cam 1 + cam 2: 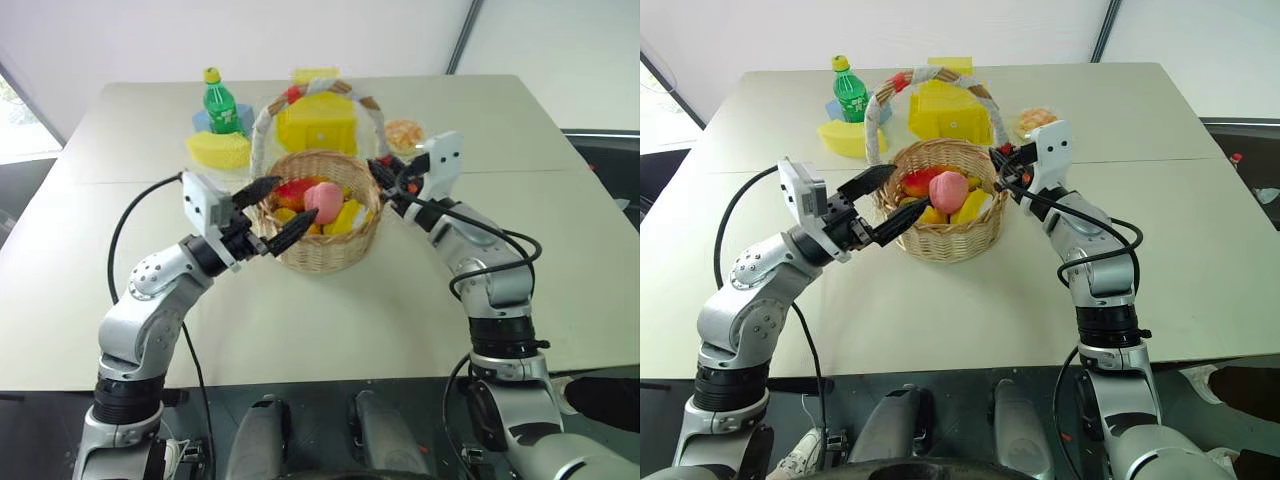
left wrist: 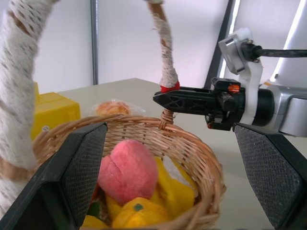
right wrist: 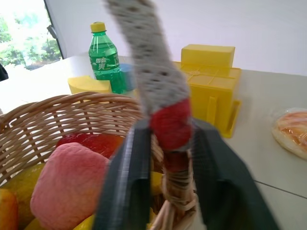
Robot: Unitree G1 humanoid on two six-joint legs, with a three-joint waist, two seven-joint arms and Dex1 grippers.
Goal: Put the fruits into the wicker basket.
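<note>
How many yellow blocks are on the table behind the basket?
3: a big boxy yellow block right behind the wicker basket, a small block further back, and a curved block by the green bottle. More may be hidden.

The round tan woven wicker basket point(image 1: 945, 235) looks rough, its arched handle point(image 2: 19, 91) wrapped in coarse white mesh. The pink plush peach point(image 2: 128, 170) looks soft and matt; the green plastic bottle point(image 3: 105, 60) is glossy.

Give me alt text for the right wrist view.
The right claw is shut on the base of the wicker basket's handle, at a red band. A pink peach lies inside; a green bottle stands behind.
</note>
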